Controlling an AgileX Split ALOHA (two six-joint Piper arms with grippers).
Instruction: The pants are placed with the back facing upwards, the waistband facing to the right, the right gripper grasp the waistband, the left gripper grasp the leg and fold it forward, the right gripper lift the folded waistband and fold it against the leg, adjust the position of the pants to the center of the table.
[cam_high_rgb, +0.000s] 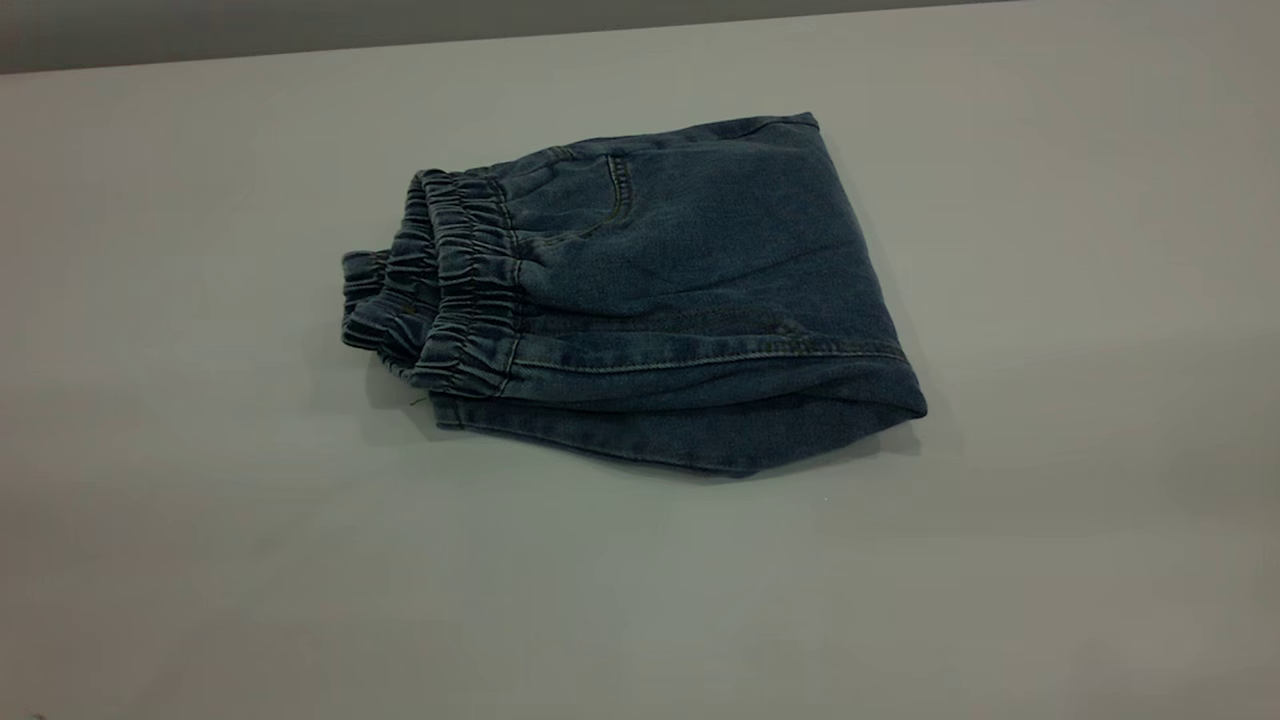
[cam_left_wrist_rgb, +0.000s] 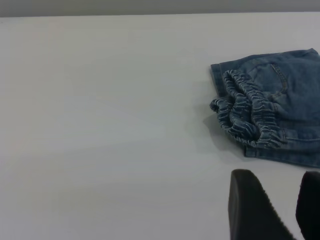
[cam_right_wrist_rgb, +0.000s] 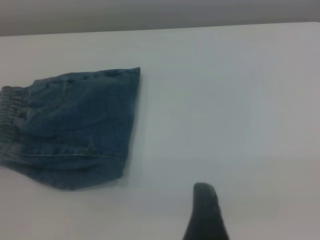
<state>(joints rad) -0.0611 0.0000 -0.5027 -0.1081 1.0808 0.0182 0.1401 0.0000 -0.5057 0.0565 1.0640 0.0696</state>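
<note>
On the table (cam_high_rgb: 200, 500) lie the folded pants (cam_high_rgb: 680, 290).

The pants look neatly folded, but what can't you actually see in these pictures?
- The printed leg: folded under the pants in every view.
- Right gripper: the right wrist view's edge cuts it to one dark finger; open or shut is unclear.
- Both arms: outside the exterior view.
- The pants' far end: cut off by the left wrist view's edge.

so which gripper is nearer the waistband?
Left. The left gripper sits off the bunched waistband end of the folded pants; the right gripper is off the opposite, folded end. Neither touches.
</note>
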